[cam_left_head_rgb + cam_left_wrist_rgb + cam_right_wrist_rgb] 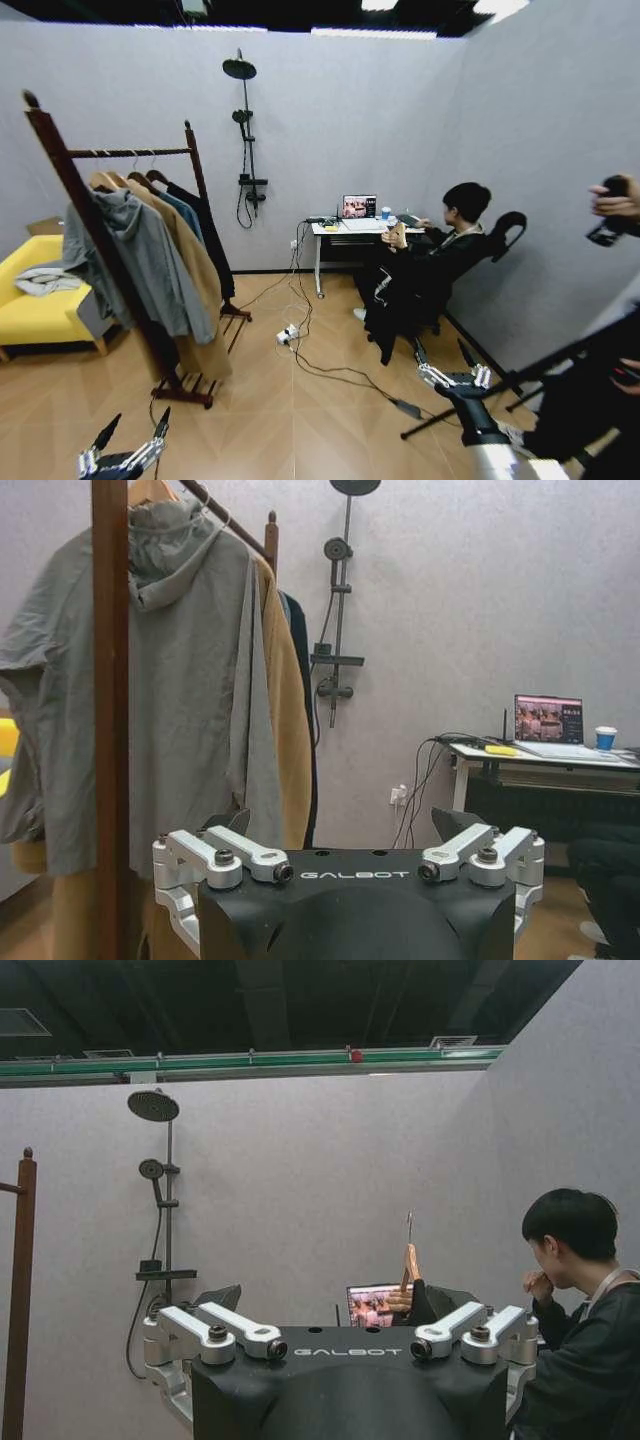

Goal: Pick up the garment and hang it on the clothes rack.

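The garment (386, 305) is black, on a light wooden hanger (398, 236); a seated person by the desk holds it up, several steps ahead of me. In the right wrist view the hanger (410, 1260) rises just beyond my right gripper (330, 1298). The clothes rack (96, 235) stands at the left, its bar carrying a grey hoodie (150, 260), a tan coat and darker clothes. Its post (110, 730) is close in front of my left gripper (345, 825). Both the left gripper (137, 420) and the right gripper (441, 352) are low, open and hold nothing.
A yellow sofa (35, 305) sits left of the rack. Cables and a power strip (289, 334) lie on the wooden floor between me and the desk (350, 228). A black tripod leg (500, 385) slants across the right side. A shower fixture (245, 130) hangs on the back wall.
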`<state>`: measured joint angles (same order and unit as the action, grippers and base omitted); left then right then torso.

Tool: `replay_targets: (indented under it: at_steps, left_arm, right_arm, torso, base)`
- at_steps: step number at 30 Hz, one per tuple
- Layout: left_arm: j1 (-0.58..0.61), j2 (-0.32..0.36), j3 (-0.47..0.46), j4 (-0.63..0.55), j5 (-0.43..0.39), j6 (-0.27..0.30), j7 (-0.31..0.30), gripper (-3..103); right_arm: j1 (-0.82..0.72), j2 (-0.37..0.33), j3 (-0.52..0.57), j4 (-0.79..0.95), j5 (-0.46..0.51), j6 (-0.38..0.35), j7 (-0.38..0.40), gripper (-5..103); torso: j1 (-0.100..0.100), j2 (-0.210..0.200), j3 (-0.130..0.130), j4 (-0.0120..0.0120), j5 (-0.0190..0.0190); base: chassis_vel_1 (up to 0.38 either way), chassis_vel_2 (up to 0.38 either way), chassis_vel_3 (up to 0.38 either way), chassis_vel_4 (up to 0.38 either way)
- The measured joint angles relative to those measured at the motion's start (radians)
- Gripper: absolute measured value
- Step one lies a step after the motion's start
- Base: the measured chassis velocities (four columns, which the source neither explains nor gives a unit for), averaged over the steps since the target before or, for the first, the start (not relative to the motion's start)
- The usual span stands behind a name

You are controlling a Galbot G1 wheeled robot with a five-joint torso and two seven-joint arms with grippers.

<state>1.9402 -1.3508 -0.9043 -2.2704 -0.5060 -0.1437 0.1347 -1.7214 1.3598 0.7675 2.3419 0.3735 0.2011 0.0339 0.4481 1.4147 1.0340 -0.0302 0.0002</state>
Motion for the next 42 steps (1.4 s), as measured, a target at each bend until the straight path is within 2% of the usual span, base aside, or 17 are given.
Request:
replay_targets:
  at_steps: [18,19,20,21,23,31,34,37,38,42]
  left_arm:
    - [0.000,0.000,0.000,0.000,0.000,0.000,0.000,100]
    - [0.000,0.000,0.000,0.000,0.000,0.000,0.000,100]
    - [0.000,0.000,0.000,0.000,0.000,0.000,0.000,100]
    - [0.000,0.000,0.000,0.000,0.000,0.000,0.000,100]
    - [0.000,0.000,0.000,0.000,0.000,0.000,0.000,100]
    - [0.000,0.000,0.000,0.000,0.000,0.000,0.000,100]
    - [0.000,0.000,0.000,0.000,0.000,0.000,0.000,100]
    - [0.000,0.000,0.000,0.000,0.000,0.000,0.000,100]
    - [0.000,0.000,0.000,0.000,0.000,0.000,0.000,100]
    - [0.000,0.000,0.000,0.000,0.000,0.000,0.000,100]
  right_arm:
    - [0.008,-0.005,-0.001,-0.013,0.004,-0.005,0.006,100]
    - [0.011,-0.003,-0.001,-0.014,-0.001,-0.005,0.021,100]
    - [0.019,0.003,0.004,-0.010,-0.042,-0.030,0.096,100]
    - [0.019,0.003,0.004,-0.010,-0.042,-0.030,0.096,100]
    - [0.032,0.005,0.021,0.004,-0.086,-0.055,0.161,100]
    - [0.055,0.017,0.086,0.122,-0.160,-0.055,0.252,100]
    - [0.070,0.028,0.134,0.155,-0.127,-0.078,0.255,100]
    - [0.202,-0.013,0.301,0.098,0.064,-0.178,0.235,100]
    - [0.202,-0.013,0.301,0.098,0.064,-0.178,0.235,100]
    - [0.279,-0.103,0.404,-0.014,0.242,-0.283,0.206,100]
  torso:
    - [0.000,0.000,0.000,-0.0001,-0.0003]
    - [0.000,0.000,0.000,-0.0001,0.0003]
    - [0.000,0.000,0.000,-0.0003,-0.0003]
    - [0.000,0.000,0.000,-0.0003,-0.0003]
    - [0.000,0.000,0.000,-0.0002,-0.0001]
    - [0.000,0.000,0.000,0.0000,-0.0006]
    - [-0.001,0.001,-0.001,-0.0005,-0.0006]
    - [-0.002,0.001,-0.001,-0.0002,-0.0003]
    - [-0.002,0.001,-0.001,-0.0002,-0.0003]
    - [-0.001,0.000,0.000,-0.0002,0.0000]
  base:
    - [-0.332,0.333,0.334,-0.335]
    - [-0.304,0.345,0.326,-0.306]
    - [-0.340,0.329,0.352,-0.310]
    - [-0.340,0.329,0.352,-0.310]
    - [-0.301,0.276,0.294,-0.286]
    - [-0.113,0.112,0.093,-0.105]
    - [0.049,-0.052,-0.023,0.033]
    - [0.060,-0.059,-0.073,0.060]
    - [0.052,-0.034,-0.088,0.064]
    - [0.000,0.000,0.000,0.000]
